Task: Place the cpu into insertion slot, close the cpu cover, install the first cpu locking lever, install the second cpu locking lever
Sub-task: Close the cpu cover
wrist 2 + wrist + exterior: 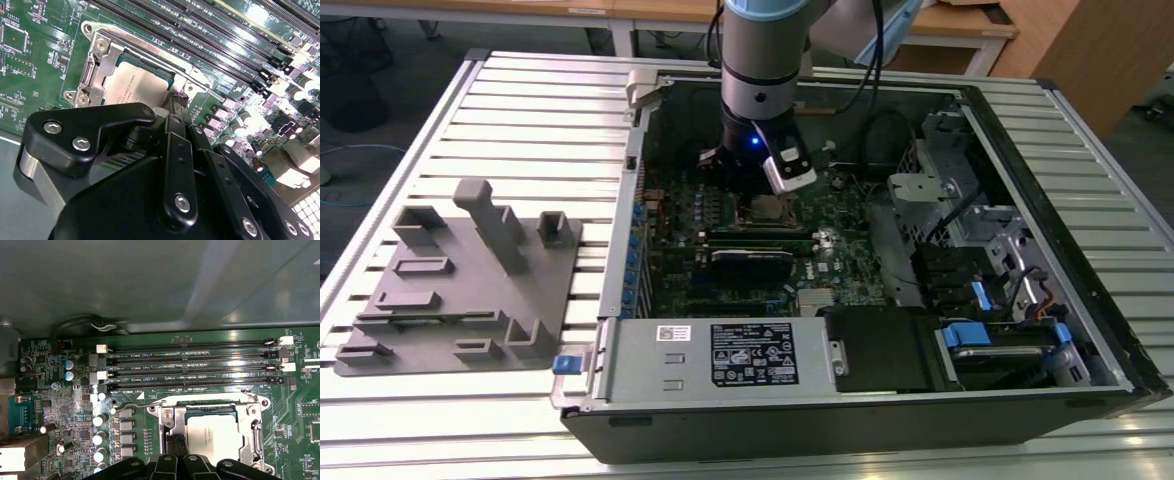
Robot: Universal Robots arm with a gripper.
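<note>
the ribbed metal table (520, 100) carried an open computer case (854, 420) and, on the exterior view's left, a grey fixture plate (454, 300), with wooden desks (961, 20) in the room behind. the arm (761, 60) reached down between the case walls, apart from them, its jaws drawn together just beside an edge of the insertion slot (210, 411); whether they pinched anything i could not tell. the first wrist view gave the closer detail: the cpu (215, 437) lay flat in the slot, the cpu cover (252, 435) framed it, and the memory slots (190, 365) ran alongside.
</note>
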